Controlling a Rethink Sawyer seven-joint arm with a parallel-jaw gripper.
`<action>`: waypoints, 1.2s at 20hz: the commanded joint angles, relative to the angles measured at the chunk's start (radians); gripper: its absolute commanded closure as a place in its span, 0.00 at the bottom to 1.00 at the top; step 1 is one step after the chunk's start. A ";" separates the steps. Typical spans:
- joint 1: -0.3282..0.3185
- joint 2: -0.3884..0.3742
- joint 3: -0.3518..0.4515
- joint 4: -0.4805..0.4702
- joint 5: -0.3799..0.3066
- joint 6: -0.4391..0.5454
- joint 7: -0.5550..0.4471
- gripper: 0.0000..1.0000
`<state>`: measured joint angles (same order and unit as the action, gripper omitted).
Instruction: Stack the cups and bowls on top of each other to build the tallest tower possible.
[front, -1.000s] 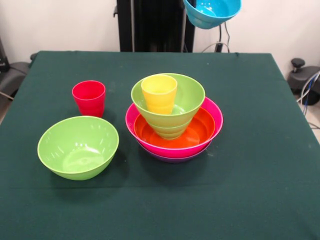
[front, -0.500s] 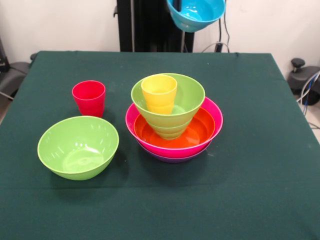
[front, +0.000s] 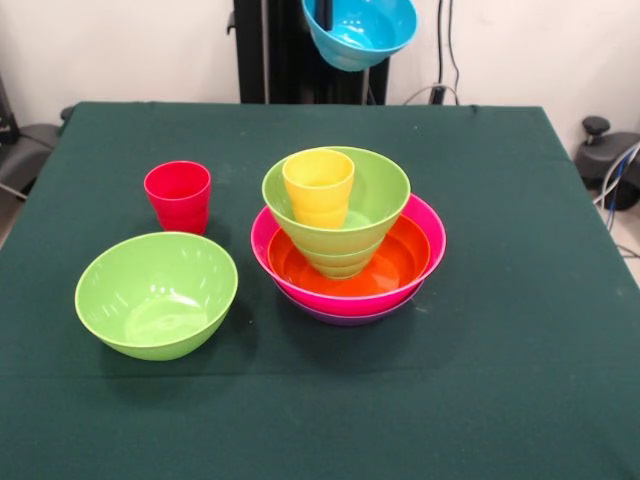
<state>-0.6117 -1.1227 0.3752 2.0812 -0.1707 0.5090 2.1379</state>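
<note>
A tower stands mid-table: a purple bowl (front: 345, 316) lowest, then a hot pink bowl (front: 432, 245), an orange bowl (front: 403, 262), a lime green bowl (front: 378, 192), and a yellow cup (front: 318, 186) upright inside the top one. A red cup (front: 178, 195) stands alone to the left. In front of it sits a large lime green bowl (front: 156, 292). A sky blue bowl (front: 362, 30) hangs in the air at the top edge, above and behind the tower. My gripper (front: 326, 16) shows only as a dark finger at the bowl's left rim, shut on it.
The dark green table cloth (front: 500, 380) covers the whole table. A black pedestal column (front: 285, 55) rises behind the far edge. Cables and a black object (front: 610, 160) lie off the table's right side.
The sky blue bowl has travelled left along the top edge and dipped slightly lower. Everything on the table has stayed put.
</note>
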 joint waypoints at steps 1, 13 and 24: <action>0.030 0.095 0.069 0.043 -0.140 -0.092 -0.102 1.00; 0.015 0.165 0.064 0.006 -0.227 -0.124 -0.081 1.00; -0.056 0.127 0.130 0.029 -0.221 -0.084 -0.111 1.00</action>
<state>-0.6583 -1.0296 0.4347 2.0815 -0.3272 0.4306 2.1379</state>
